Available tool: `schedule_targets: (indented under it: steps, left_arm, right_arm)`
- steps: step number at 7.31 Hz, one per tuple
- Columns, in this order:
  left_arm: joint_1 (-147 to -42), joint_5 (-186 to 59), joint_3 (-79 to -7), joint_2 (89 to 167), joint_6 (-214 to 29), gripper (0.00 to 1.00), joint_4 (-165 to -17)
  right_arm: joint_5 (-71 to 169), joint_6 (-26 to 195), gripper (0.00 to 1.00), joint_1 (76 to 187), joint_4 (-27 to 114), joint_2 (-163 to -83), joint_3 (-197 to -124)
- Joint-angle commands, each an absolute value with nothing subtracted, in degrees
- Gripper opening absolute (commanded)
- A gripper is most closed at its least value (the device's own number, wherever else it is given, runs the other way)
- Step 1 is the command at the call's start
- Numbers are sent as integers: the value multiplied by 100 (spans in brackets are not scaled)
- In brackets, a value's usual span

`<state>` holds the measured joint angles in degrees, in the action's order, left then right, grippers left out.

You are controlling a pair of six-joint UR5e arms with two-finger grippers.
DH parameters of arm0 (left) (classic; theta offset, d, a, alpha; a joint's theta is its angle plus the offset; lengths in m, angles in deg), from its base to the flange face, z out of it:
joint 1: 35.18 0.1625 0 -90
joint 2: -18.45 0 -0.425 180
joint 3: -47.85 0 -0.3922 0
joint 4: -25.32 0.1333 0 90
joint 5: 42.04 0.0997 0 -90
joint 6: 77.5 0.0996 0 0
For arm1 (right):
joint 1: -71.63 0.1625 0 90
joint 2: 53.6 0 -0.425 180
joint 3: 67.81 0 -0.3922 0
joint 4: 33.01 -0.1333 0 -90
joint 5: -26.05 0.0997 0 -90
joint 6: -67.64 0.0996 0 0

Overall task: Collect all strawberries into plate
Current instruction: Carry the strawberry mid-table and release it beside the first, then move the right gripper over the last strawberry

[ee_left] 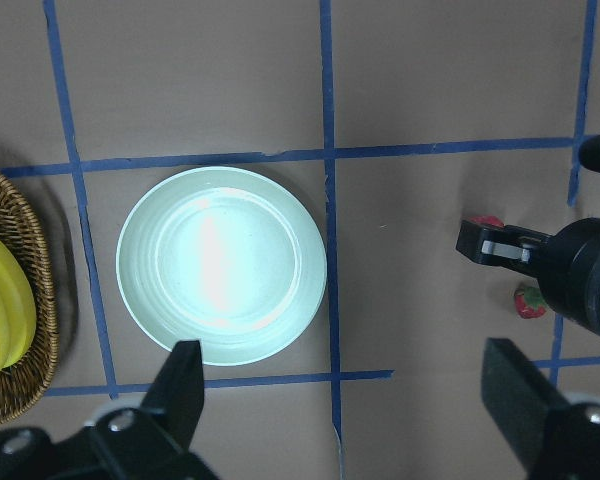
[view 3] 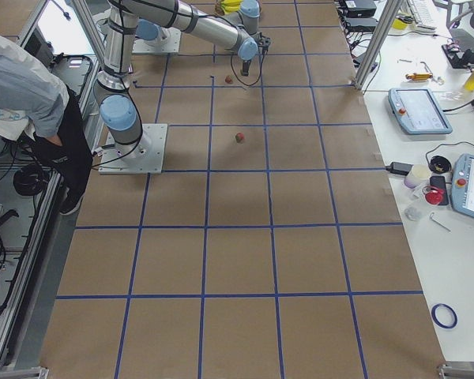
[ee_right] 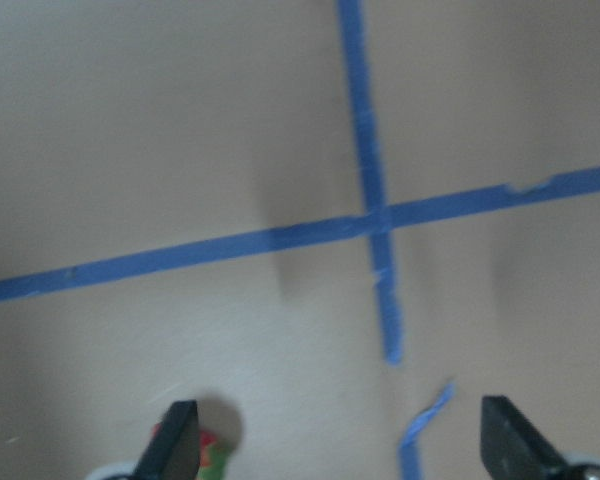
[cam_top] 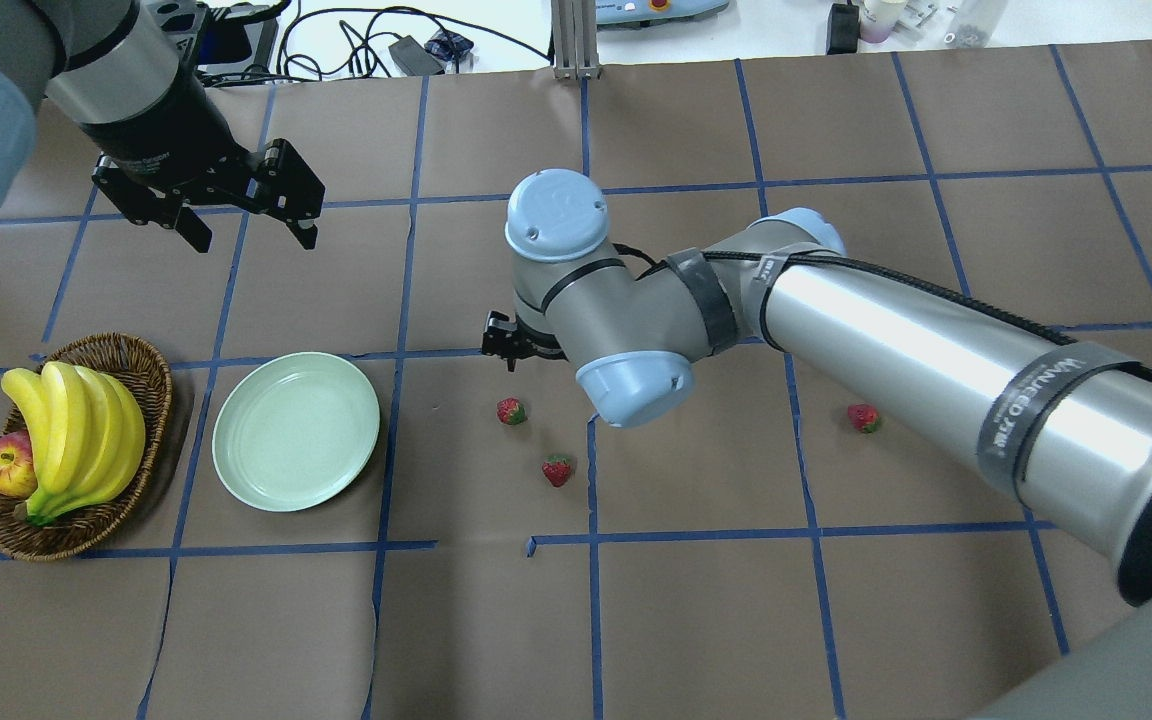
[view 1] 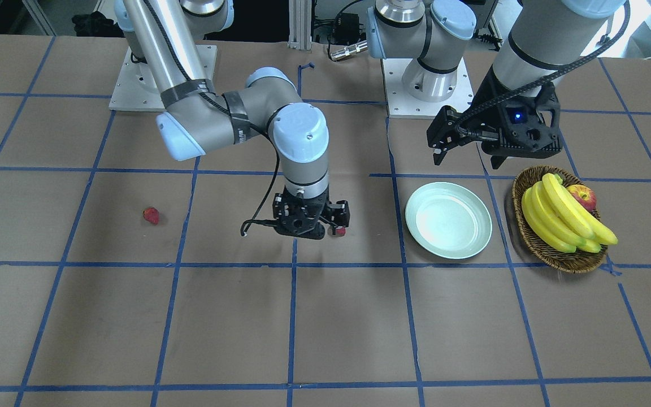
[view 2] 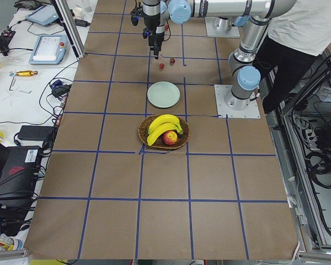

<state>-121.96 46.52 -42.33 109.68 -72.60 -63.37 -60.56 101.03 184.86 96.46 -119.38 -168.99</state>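
Nothing's collected so far: the mint-green plate (cam_top: 296,431) is seen bare, and all three strawberries (cam_top: 557,470) are found on the table (cam_top: 696,620), two close together near the plate, one well apart. The right gripper (ee_right: 342,440) is held over the nearest strawberry (cam_top: 511,411), jaws spread wide, but the berry's caught off-centre. Centring is needed before anything's lowered, then a gentle squeeze. The left gripper (cam_top: 251,225) is parked by the plate, jaws released.

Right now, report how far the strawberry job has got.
Done: nothing; the plate is empty. In hand: the right gripper, open, is low beside the nearest strawberry. Left: that one, the middle strawberry and the far strawberry all lie on the table. The left gripper hangs open near the plate.
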Motion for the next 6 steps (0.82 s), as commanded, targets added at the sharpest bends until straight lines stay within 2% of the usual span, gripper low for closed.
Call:
schedule_targets:
  steps: [1,3,6]
  left_arm:
    - [-12193,4655,-4224,10968,-7257,100,-6337]
    - [-12193,4655,-4233,10959,-7257,100,-6310]
    - [-12201,4647,-4233,10977,-7266,100,-6310]
  right_arm:
    - [-6237,8392,100,17373,9610,-12809,-17963]
    - [-6368,6537,100,16160,9698,-13303,-18889]
    - [-6475,4833,100,15075,9654,-13323,-19286]
